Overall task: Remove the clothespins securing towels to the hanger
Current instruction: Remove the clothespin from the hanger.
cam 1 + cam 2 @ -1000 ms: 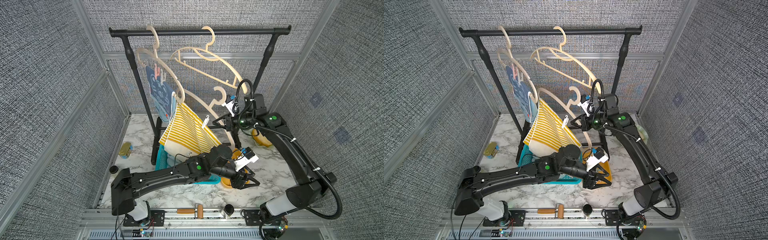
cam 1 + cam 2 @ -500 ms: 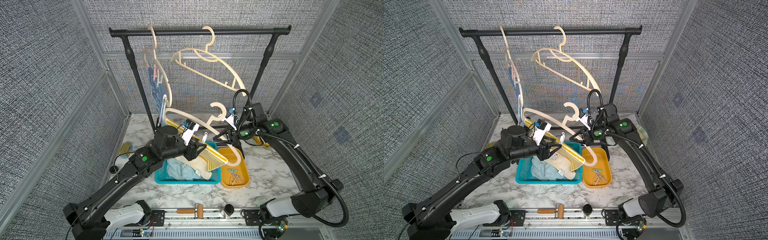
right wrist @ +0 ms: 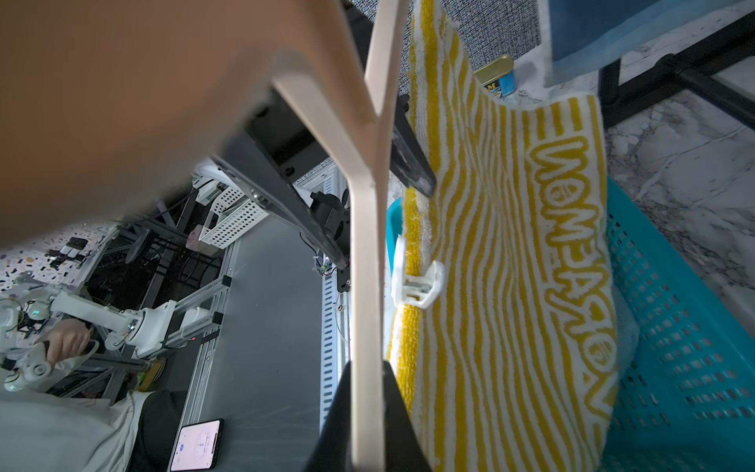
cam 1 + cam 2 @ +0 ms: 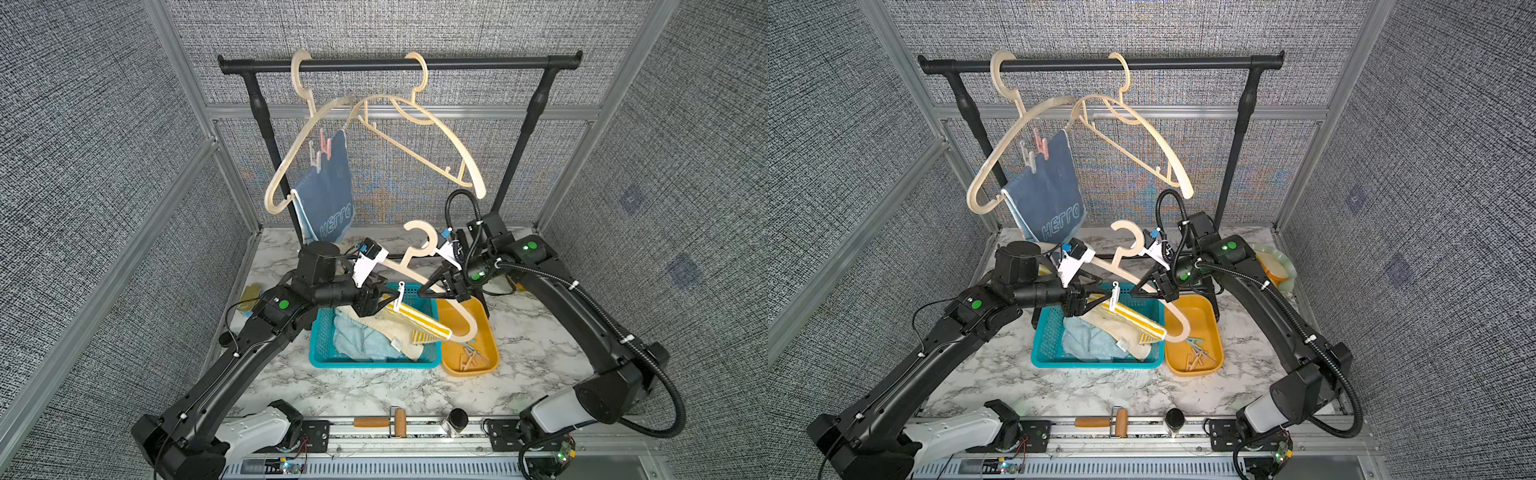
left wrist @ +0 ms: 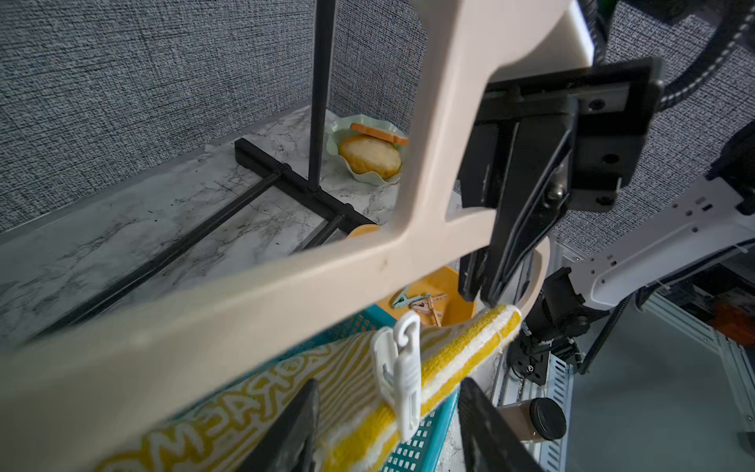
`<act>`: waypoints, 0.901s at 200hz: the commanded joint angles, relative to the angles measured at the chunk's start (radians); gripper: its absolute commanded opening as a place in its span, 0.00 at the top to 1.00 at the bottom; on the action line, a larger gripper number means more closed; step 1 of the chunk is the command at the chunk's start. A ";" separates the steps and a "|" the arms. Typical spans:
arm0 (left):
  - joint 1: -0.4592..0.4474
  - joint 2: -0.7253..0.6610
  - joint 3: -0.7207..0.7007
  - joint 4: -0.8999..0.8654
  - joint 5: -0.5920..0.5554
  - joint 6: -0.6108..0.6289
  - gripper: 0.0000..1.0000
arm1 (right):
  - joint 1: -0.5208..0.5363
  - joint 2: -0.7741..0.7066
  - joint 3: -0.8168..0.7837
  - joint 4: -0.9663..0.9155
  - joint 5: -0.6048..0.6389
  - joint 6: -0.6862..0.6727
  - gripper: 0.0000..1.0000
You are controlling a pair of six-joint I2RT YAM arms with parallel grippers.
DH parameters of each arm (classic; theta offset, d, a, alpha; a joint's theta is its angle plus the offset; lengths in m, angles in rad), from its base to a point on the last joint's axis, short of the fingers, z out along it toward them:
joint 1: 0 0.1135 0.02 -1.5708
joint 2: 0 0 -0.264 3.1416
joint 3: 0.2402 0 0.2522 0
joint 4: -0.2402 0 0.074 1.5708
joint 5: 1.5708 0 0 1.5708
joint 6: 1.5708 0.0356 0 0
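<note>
My right gripper [image 4: 424, 291] is shut on the upper bar of a beige hanger [image 4: 415, 266], held low and tilted over the teal basket [image 4: 374, 362]. In the right wrist view that bar runs between the shut jaws [image 3: 367, 367]. A yellow-and-white striped towel [image 4: 419, 324] hangs from the hanger into the basket, pinned by a white clothespin [image 5: 402, 367]. My left gripper [image 5: 388, 384] stands open, with the pin in the gap and neither finger touching it. A dark blue towel [image 4: 332, 195] hangs from a hanger on the rail under pink and beige clothespins [image 4: 323, 148].
A light aqua towel [image 4: 357, 340] lies in the basket. The orange tray [image 4: 490, 365] to its right holds several loose pins [image 4: 469, 359]. An empty hanger [image 4: 419, 137] hangs on the black rack [image 4: 399, 64]. A tin [image 4: 249, 295], a green plate [image 4: 1287, 270] and a jar [image 4: 457, 417] sit around.
My left arm has swung from over the orange tray back to the hanger, and its gripper now straddles the white pin. The right arm lowered the hanger and striped towel toward the basket.
</note>
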 commanded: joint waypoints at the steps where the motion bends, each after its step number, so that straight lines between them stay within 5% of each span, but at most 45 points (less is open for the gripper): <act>1: 0.010 0.024 0.003 0.014 0.107 0.057 0.43 | 0.014 0.013 0.021 -0.029 -0.063 -0.054 1.00; 87: 0.020 0.057 -0.037 0.056 0.216 0.081 0.41 | 0.024 0.034 0.063 -0.073 -0.093 -0.095 1.00; 180: 0.036 0.071 -0.051 0.102 0.153 0.057 0.41 | 0.039 0.026 0.077 -0.080 -0.088 -0.090 1.00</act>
